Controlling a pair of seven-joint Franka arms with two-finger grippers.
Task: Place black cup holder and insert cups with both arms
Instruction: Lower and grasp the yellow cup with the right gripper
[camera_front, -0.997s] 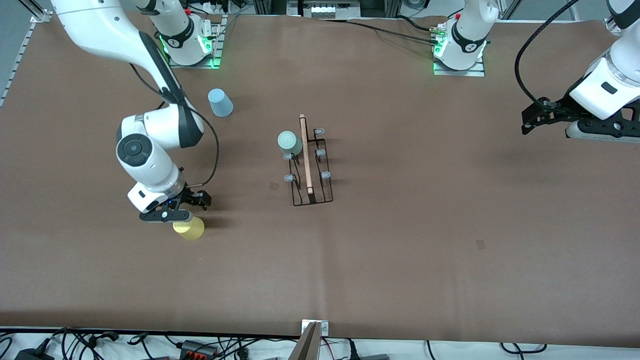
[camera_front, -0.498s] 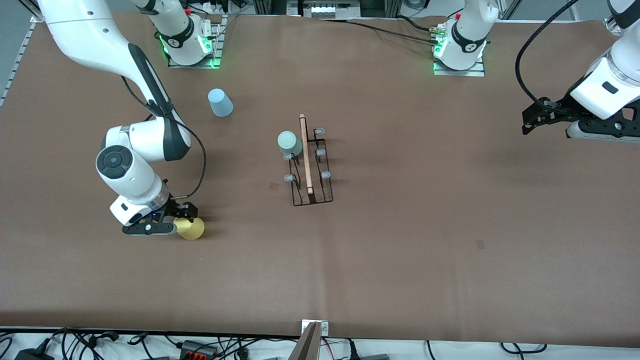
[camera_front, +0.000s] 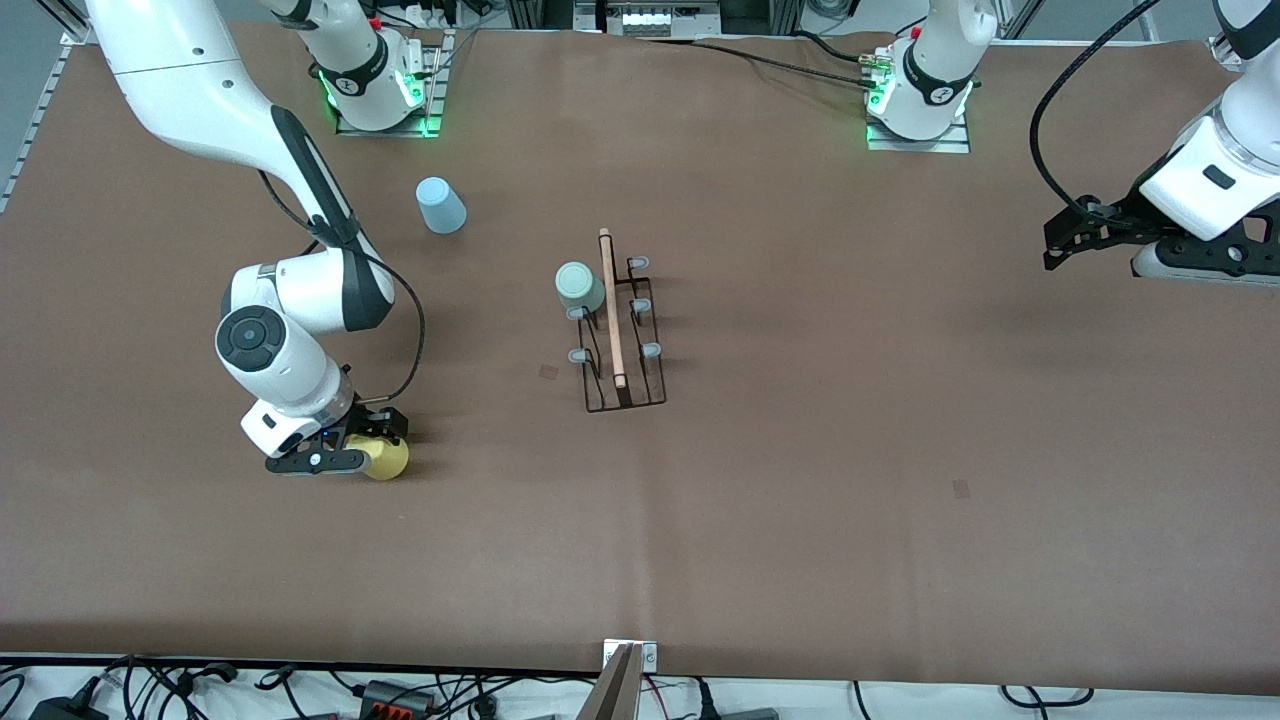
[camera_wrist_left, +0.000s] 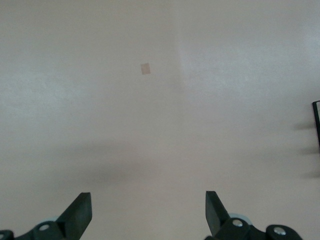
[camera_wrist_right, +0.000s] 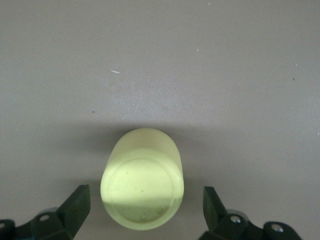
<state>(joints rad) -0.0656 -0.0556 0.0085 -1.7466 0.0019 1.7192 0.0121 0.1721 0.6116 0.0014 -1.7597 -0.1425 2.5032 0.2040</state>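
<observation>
Yellow cup (camera_wrist_right: 142, 178) upside down on the table, between the spread, non-touching fingers of the right gripper (camera_front: 362, 447); left gripper (camera_wrist_left: 148, 215) waits, fingers wide apart and empty.

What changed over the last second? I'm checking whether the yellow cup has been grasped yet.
The right end effector shifted toward the right arm's end of the table, then settled back around the yellow cup, fingers open on either side, not gripping. The cup stayed put. The left end effector, green cup, blue cup and black cup holder did not move.
</observation>
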